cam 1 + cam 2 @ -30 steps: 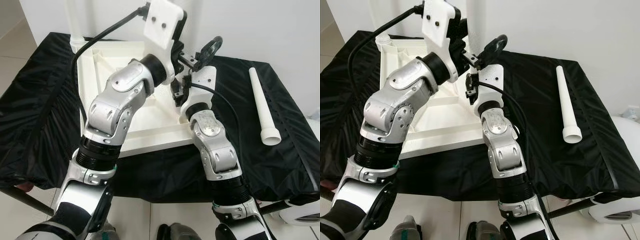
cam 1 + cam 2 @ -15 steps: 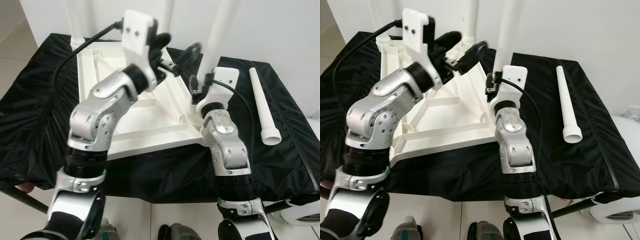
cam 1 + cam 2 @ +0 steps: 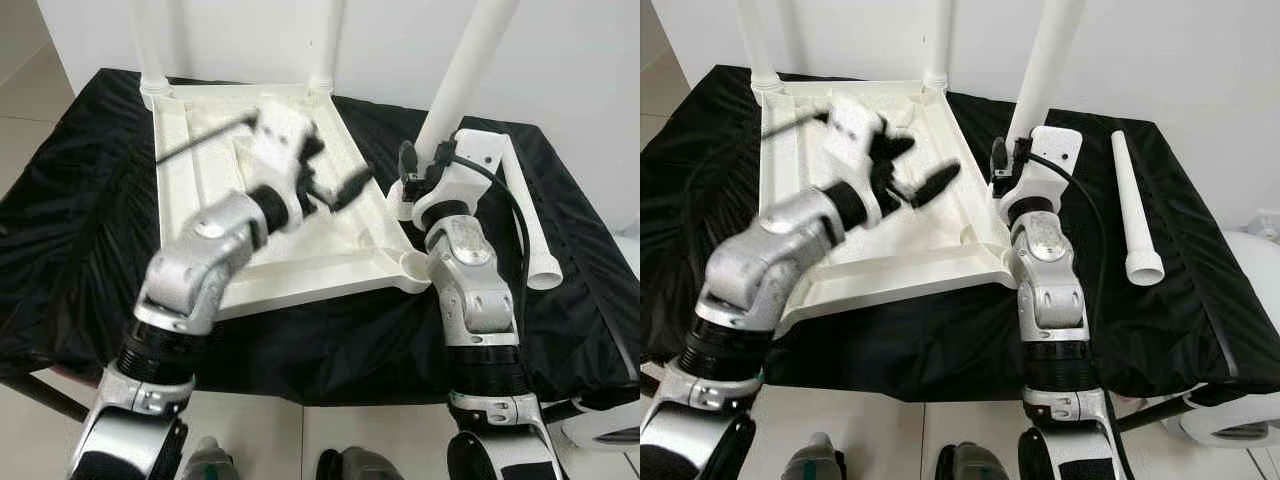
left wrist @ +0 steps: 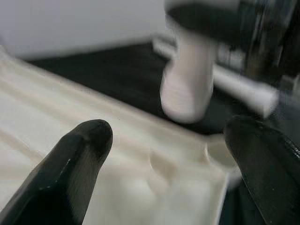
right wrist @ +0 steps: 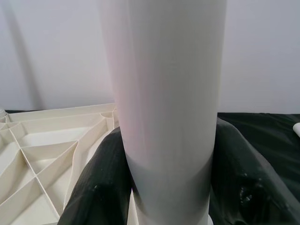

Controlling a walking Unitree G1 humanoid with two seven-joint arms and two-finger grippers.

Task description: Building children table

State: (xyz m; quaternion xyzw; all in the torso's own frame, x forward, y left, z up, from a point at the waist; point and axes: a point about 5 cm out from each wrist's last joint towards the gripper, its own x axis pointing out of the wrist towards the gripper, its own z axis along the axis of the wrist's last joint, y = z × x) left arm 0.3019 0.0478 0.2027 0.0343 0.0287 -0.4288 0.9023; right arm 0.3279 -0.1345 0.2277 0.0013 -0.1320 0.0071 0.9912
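A white tabletop point(image 3: 300, 270) lies upside down on a black cloth, with two white legs point(image 3: 150, 50) point(image 3: 325, 45) standing upright in its far corners. My right gripper point(image 3: 420, 178) is shut on a third white leg point(image 3: 465, 80), which tilts up to the right. Its lower end hangs just beside the tabletop's right edge, behind the open socket point(image 3: 417, 264) at the near right corner. In the right wrist view both fingers point(image 5: 101, 187) press on this leg point(image 5: 168, 93). My left gripper point(image 3: 335, 182), blurred, hovers open over the tabletop's middle with nothing between its fingers point(image 4: 79, 159).
A fourth white leg point(image 3: 535, 245) lies loose on the black cloth point(image 3: 80, 200) to the right of my right arm. A white wall stands close behind the table. A white appliance point(image 3: 605, 430) sits on the floor at the lower right.
My left arm has swung down from high up to low over the tabletop. My right gripper has carried the leg rightward, to beside the tabletop's right edge, and the leg now tilts.
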